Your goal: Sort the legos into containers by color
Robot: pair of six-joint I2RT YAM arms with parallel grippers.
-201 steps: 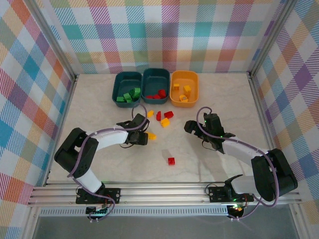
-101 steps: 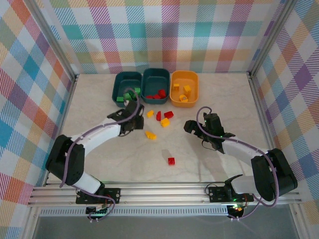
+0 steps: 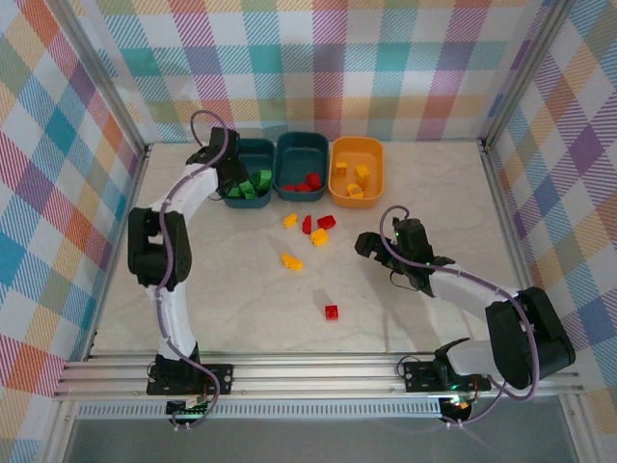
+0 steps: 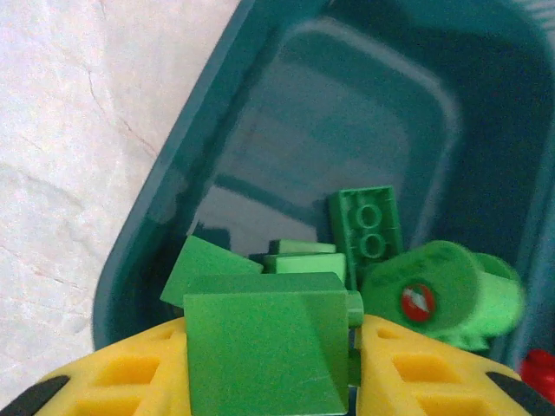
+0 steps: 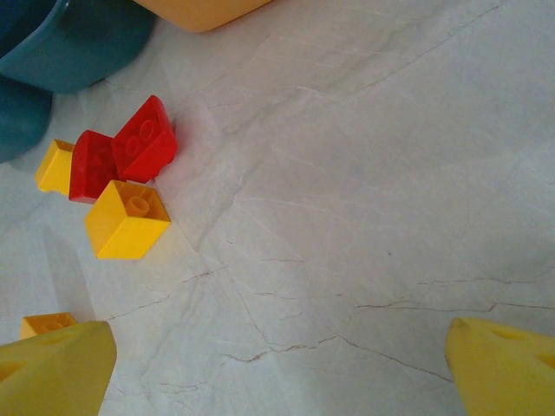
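My left gripper (image 3: 234, 181) hangs over the left dark teal container (image 3: 247, 150), shut on a smooth green lego (image 4: 260, 347) held between its yellow fingers (image 4: 130, 377). Below it inside that tub (image 4: 165, 199) lie several green legos, one studded (image 4: 368, 227) and one round (image 4: 442, 290). The middle teal container (image 3: 302, 147) holds red legos and the orange container (image 3: 357, 149) holds yellow ones. My right gripper (image 3: 369, 243) stands open low over bare table (image 5: 277, 373). Loose red (image 5: 143, 139) and yellow (image 5: 127, 219) legos lie to its upper left.
On the table between the arms lie yellow legos (image 3: 291, 260) (image 3: 319, 237) (image 3: 290, 220), red ones (image 3: 327, 222) (image 3: 308, 225), and a lone red one (image 3: 332, 311) nearer the front. Checked walls close in the table on three sides.
My left arm has swung from the middle of the table up to the left teal container, carrying the green lego. The right arm has not moved.
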